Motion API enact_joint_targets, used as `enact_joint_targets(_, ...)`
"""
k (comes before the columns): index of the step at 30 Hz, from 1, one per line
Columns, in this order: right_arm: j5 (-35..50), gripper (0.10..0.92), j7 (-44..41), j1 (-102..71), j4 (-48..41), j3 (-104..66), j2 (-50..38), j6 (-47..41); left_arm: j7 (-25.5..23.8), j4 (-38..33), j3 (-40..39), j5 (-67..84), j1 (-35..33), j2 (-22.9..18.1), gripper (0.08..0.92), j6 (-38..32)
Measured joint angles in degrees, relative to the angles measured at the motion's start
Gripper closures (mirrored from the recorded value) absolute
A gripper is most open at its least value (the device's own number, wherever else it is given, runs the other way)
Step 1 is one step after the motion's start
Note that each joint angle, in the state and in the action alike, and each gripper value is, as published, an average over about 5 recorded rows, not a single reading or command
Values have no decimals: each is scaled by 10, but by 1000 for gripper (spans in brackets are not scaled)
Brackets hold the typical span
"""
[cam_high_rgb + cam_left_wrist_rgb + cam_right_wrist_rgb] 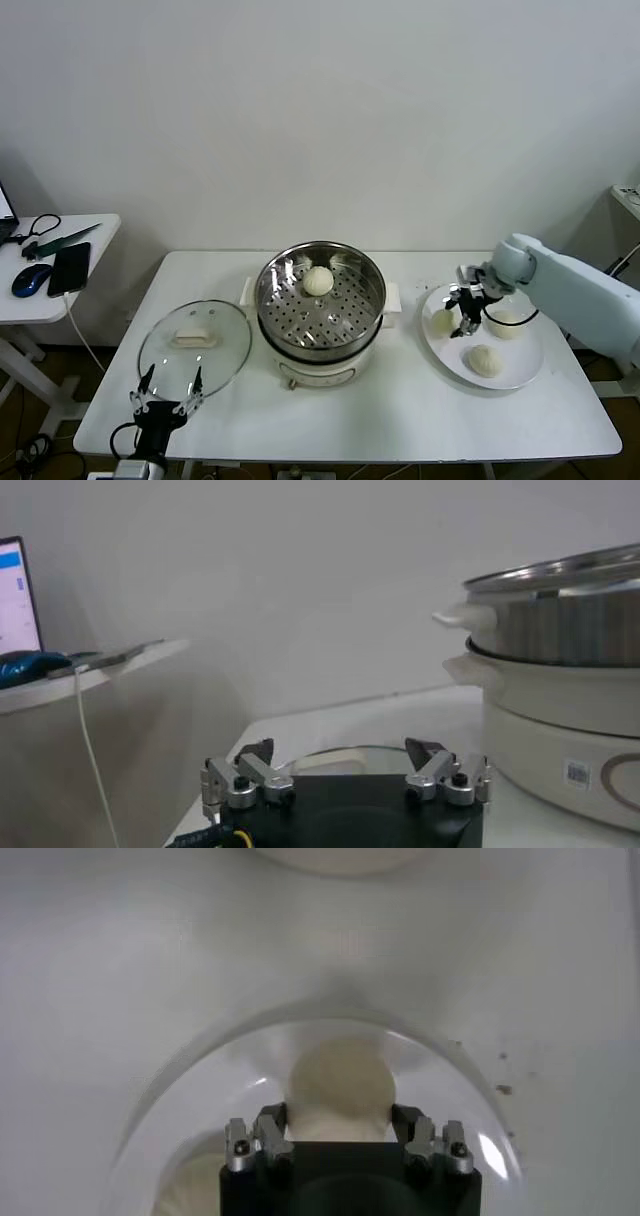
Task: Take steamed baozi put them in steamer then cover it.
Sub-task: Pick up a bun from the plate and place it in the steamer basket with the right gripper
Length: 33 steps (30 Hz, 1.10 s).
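A: Starting big — white table (400, 420), steamer (320, 305) sits mid-table, steel pot on a white base, perforated tray visible inside, white side handles.

B: Anything in it?

A: One baozi in the steamer (318, 281), on the tray toward the far side of the pot.

B: Lid?

A: Glass lid (194, 345) lies flat on the table just beside the steamer, on the robot's left of it. White handle on top. Steamer is uncovered.

B: Plate?

A: White plate (520, 378) on the robot's right of the steamer, near it but not touching. Three buns on it. Gripped baozi (441, 322) is on the plate edge nearest the steamer. Far baozi (505, 323) sits on the side away from the steamer, partly behind the arm. Near baozi (485, 361) is at the plate's front.

B: Right gripper?

A: Right gripper (462, 312) is down over the plate, on the steamer side. The right wrist view shows its fingers (268, 1133) pressed against both sides of the gripped baozi, pinching it. The bun looks to be resting on the plate; can't tell if it's lifted.

B: Left?

A: Left gripper (168, 392) hangs at the table's front edge, just in front of the glass lid, well apart from the steamer. Claw spread wide, holding nothing.

B: Other stuff?

A: Side table (50, 290) farther to the robot's left of the steamer, with a phone (69, 268) and a mouse (31, 279) on it.
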<state>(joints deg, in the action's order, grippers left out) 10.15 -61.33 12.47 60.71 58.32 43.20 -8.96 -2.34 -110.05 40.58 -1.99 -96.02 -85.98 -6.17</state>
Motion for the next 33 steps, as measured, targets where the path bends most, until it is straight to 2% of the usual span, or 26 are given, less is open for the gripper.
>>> enact_joint_targets(9,138,347,21,186,63,132,14,-31,0,-1,-10,1,-6,-1,177,-7)
enact_joint_targets(20,307,346,93,317,138,235,96,-94,0,-1,-25,-7,-4,-5,177,-7)
enact_joint_targets(33,379,339,169,310,134,273,237,-161,0,-2,-31,-17,-5,-7,177,-9)
